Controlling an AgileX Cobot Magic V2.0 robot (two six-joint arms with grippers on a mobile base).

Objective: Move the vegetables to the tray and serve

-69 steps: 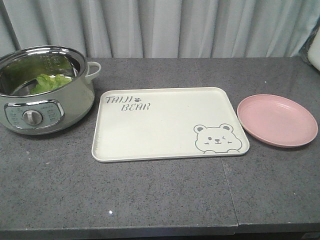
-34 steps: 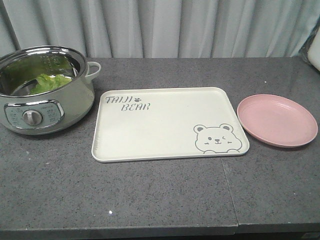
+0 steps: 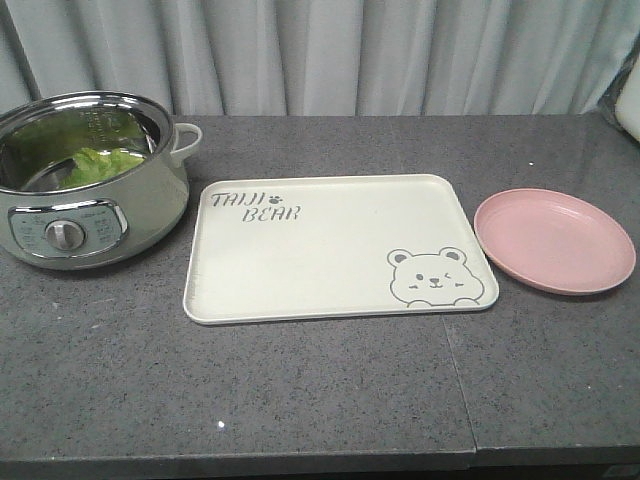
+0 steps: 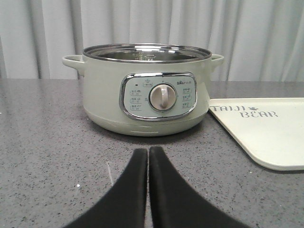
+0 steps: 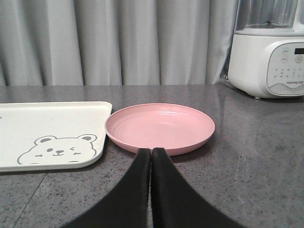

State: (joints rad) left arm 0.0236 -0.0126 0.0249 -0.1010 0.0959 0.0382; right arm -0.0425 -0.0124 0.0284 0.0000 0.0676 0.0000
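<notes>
My left gripper (image 4: 148,151) has its 2 jaws pressed together on nothing. The pale green pot (image 4: 102,102) stands straight ahead of them with the vegetables (image 3: 100,165) inside. The tray (image 4: 270,133) lies ahead to their right. My right gripper (image 5: 151,151) is likewise closed and empty, with the pink plate (image 5: 159,126) just beyond its jaws.

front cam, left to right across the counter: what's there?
electric pot holding the lettuce leaves → cream tray → pink plate
</notes>
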